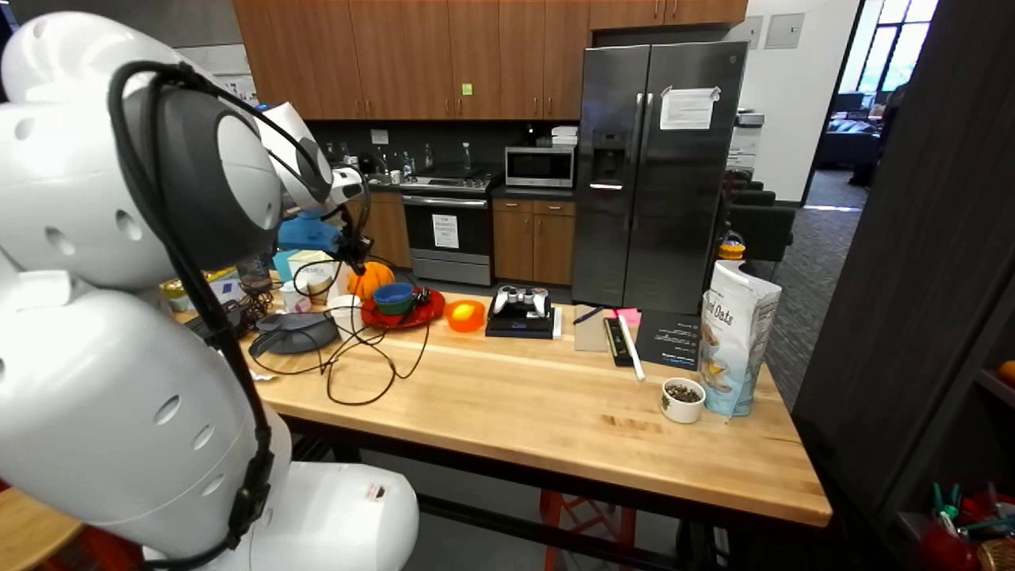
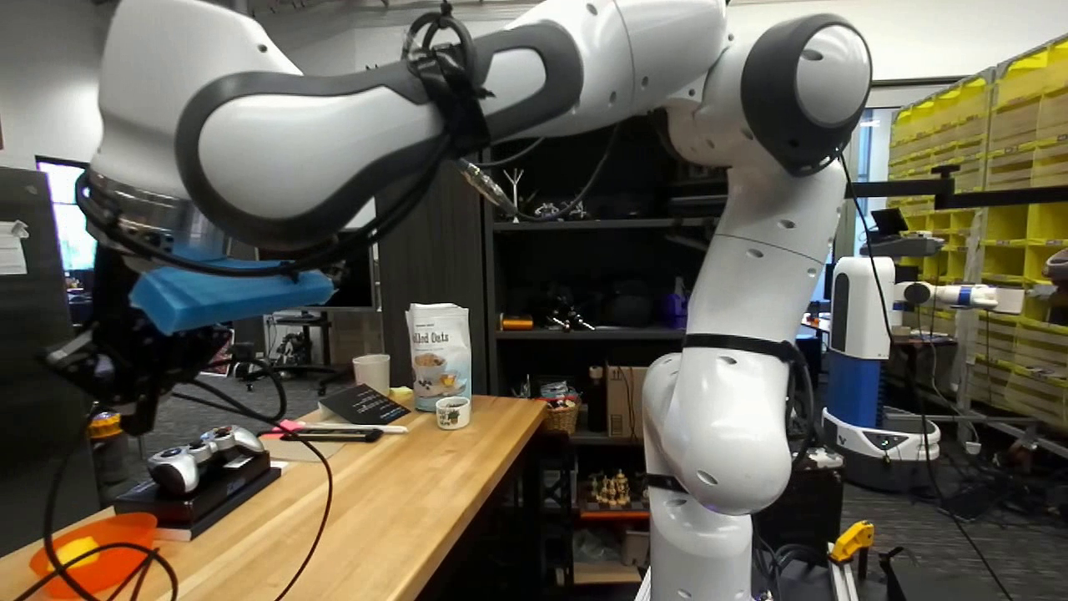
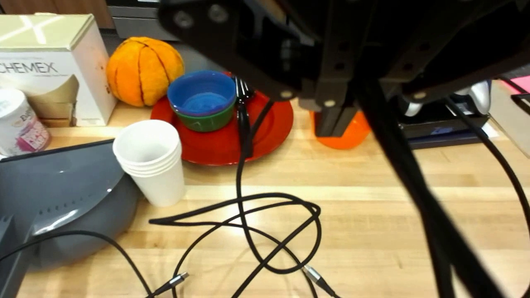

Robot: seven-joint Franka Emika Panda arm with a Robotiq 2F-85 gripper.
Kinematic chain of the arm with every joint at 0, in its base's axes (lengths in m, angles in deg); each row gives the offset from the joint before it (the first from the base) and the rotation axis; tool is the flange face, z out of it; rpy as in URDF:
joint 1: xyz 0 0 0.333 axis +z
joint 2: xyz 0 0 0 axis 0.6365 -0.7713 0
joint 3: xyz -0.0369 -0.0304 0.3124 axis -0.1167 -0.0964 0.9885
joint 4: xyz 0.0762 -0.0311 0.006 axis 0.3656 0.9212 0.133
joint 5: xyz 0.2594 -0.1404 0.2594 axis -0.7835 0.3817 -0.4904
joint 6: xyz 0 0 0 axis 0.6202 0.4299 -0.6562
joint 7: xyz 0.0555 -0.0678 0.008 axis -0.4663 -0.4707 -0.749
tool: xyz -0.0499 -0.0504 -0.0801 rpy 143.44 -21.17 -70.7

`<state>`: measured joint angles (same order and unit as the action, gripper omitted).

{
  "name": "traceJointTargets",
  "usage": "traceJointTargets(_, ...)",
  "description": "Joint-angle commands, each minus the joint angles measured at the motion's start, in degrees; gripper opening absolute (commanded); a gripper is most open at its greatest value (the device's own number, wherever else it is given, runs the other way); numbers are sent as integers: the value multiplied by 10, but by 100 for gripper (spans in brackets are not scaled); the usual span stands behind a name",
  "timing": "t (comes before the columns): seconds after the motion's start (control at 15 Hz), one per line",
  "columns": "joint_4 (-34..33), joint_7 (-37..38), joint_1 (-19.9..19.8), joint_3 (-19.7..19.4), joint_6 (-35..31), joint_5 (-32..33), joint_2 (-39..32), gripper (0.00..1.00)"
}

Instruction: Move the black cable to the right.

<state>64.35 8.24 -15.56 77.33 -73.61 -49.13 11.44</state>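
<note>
The black cable [image 1: 361,404] lies in loose loops on the left part of the wooden table in an exterior view, and part of it rises to my gripper [image 1: 358,268]. In an exterior view the cable [image 2: 330,484] hangs in a wide loop below the gripper [image 2: 138,420]. In the wrist view the gripper [image 3: 332,124] comes in from the top with its fingertips together. Thick blurred strands run from between the fingers toward the lower right. More cable loops [image 3: 285,272] lie below, with metal plug ends visible. The exact grip point is dark and partly hidden.
A red plate [image 3: 273,128] with stacked bowls [image 3: 203,97] and white cups [image 3: 151,153] stand near the loops. A grey dustpan [image 3: 70,198] is at left. An orange bowl [image 1: 464,323], game controller [image 1: 520,300], small white cup [image 1: 682,408] and oats bag [image 1: 733,349] stand further right.
</note>
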Motion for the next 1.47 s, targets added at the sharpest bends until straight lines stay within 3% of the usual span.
traceJointTargets(0.0,23,-75,-53,-6,8,-39,26,0)
traceJointTargets(0.47,-5,-297,-125,-85,18,-63,-1,0)
traceJointTargets(0.8,-39,-422,-155,-136,18,-70,-36,0)
traceJointTargets(1.13,-52,-481,-160,-153,18,-99,-72,0)
traceJointTargets(1.4,-55,-459,-181,-148,21,-64,-86,0)
